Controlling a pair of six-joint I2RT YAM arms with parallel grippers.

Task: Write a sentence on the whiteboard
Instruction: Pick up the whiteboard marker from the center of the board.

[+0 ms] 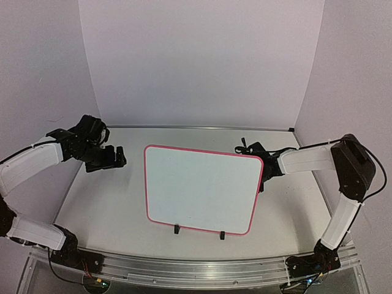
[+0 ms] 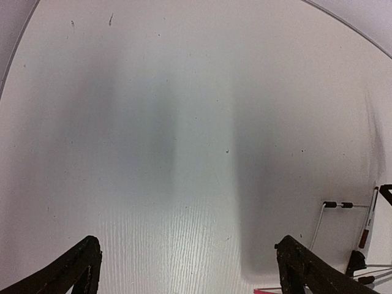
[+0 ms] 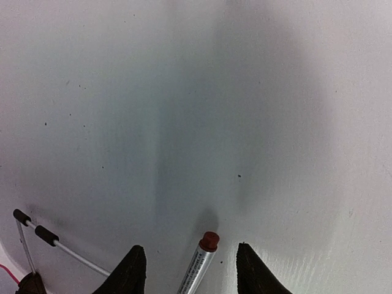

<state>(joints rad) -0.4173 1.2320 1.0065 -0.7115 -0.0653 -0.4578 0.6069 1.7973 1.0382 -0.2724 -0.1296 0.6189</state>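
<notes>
Top view, whiteboard [image 1: 202, 187]: you'll find it standing upright on the table [image 1: 98, 208], in the middle between your two arms and turned a little askew. It has a pink-red border all round, and its face reads plain white from this height.
Top view, clips [image 1: 177, 229]: two small black ones, spaced along the board's bottom long edge.
Top view, left gripper [image 1: 113, 157]: it hangs off the board's top-left corner, apart from the border, with its jaws spread wide over bare table.
Top view, right gripper [image 1: 257, 153]: it sits at the board's top-right corner, just beside the border. From here you cannot tell how its jaws stand (it is too dark and small).
Left wrist view, fingers [image 2: 73, 269]: your two dark fingers sit in the bottom corners, far apart, with only white table between them.
Left wrist view, wire stand [image 2: 337, 204]: a thin bent wire with black sleeves, low at the right edge. A sliver of the board's pink border shows at the bottom, just beside the right-hand finger.
Right wrist view, marker [image 3: 199, 263]: a silver barrel with a red-brown end, placed between the two fingers, that end reaching past their tips.
Right wrist view, jaws: partly apart. You can see a strip of table on each side of the marker, so neither finger touches it in the visible part.
Right wrist view, wire stand: lower left, beside the left-hand finger, with a thin red line in the very corner below it.
</notes>
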